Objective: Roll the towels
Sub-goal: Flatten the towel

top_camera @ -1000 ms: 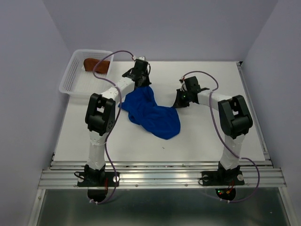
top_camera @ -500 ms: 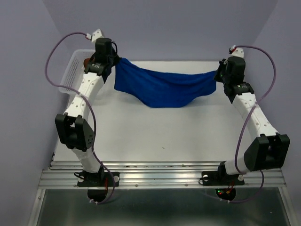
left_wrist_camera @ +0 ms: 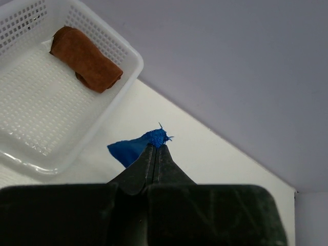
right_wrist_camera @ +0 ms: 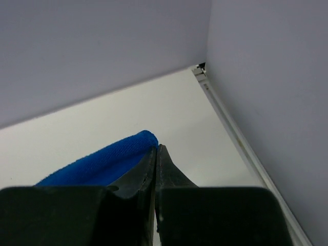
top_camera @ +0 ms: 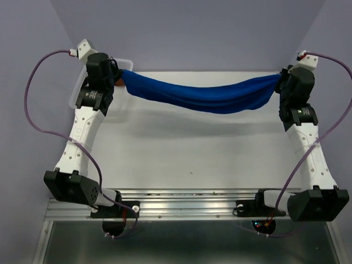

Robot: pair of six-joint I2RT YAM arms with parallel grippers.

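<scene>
The blue towel (top_camera: pixel 203 99) hangs stretched above the table (top_camera: pixel 187 159), sagging mid-span; the left gripper (left_wrist_camera: pixel 155 149) pinches one corner, jaws pressed tight on the cloth; the right gripper (right_wrist_camera: pixel 156 149) pinches the opposite end likewise; the brown towel (left_wrist_camera: pixel 86 59) lies rolled in the basket (left_wrist_camera: pixel 119 43) at the table's far-left corner.

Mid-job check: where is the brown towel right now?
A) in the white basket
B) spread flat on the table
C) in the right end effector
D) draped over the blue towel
A: the left wrist view shows the brown towel lying inside the white basket, apart from the blue towel.
</scene>
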